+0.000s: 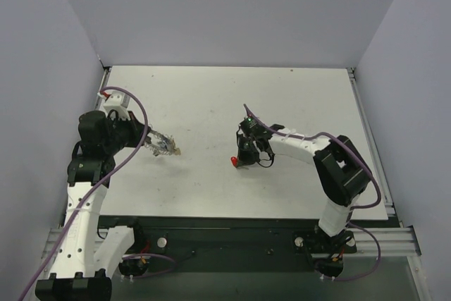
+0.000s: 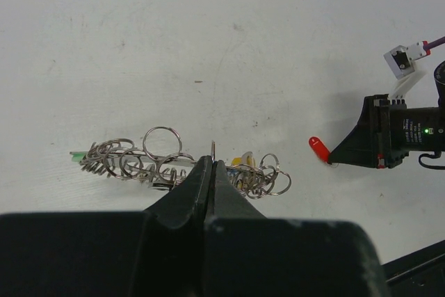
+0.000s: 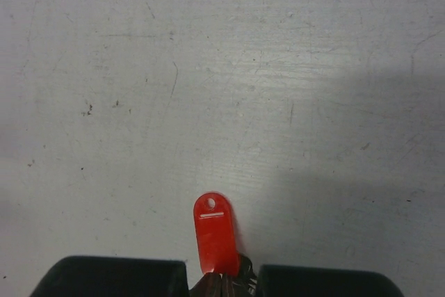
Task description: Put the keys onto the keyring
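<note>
Right wrist view shows the right jaws pinching the red key (image 3: 214, 231), head poking forward; left jaws pinch the keyring (image 2: 139, 165) wire.

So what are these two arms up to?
They are working on getting keys onto a keyring. The left claw is pinched shut on the keyring, a tangle of silvery wire loops. The right claw is shut on a red key. The two are apart, so that key is not on yet.
</note>
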Controlling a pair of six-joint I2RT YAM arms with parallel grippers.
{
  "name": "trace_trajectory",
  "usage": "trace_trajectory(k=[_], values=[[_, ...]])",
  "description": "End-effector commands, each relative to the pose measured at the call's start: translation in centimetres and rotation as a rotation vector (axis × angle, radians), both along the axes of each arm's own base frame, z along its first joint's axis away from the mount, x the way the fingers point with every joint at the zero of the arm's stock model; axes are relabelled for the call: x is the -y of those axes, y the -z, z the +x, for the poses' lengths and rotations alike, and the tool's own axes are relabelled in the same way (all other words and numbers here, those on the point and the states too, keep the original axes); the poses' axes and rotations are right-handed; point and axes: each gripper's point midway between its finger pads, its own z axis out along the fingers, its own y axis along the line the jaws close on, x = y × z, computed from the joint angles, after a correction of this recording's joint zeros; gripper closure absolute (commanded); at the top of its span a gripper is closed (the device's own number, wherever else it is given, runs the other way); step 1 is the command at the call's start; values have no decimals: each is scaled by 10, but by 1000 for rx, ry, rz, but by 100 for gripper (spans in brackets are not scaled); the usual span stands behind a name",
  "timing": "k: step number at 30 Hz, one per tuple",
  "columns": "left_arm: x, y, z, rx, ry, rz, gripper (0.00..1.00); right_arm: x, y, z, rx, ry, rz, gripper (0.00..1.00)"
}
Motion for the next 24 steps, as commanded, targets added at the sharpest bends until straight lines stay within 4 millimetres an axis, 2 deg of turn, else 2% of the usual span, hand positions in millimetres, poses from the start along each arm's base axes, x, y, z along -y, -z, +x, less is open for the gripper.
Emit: trace_trajectory(k=[1, 3, 4, 6, 7, 9, 10, 11, 14, 19, 21, 24], values=[[29, -43, -1, 176, 136, -26, 100, -1, -52, 8, 138, -18, 102, 100], [38, -47, -3, 188, 172, -38, 100, 0, -64, 7, 185, -35, 134, 100], [43, -49, -4, 194, 188, -39, 100, 0, -84, 10, 251, -43, 170, 100], [59, -53, -7, 208, 235, -34, 100, 4, -98, 8, 311, -51, 195, 100], [65, -55, -7, 218, 254, -37, 100, 4, -121, 9, 384, -59, 238, 100], [85, -61, -13, 236, 315, -37, 100, 5, -138, 6, 454, -109, 281, 100], [93, -61, -12, 235, 338, -33, 100, 4, -160, 5, 526, -128, 327, 100], [108, -63, -20, 242, 387, -32, 100, 5, -169, 2, 568, -162, 343, 100], [130, -68, -28, 280, 457, -12, 100, 8, -203, -9, 660, -208, 438, 100], [176, -76, -57, 368, 620, -20, 100, 10, -254, -40, 809, -399, 581, 100], [193, -77, -71, 401, 694, -17, 100, 13, -270, -50, 880, -466, 596, 100], [206, -80, -81, 448, 747, -1, 100, 17, -290, -65, 928, -534, 649, 100]])
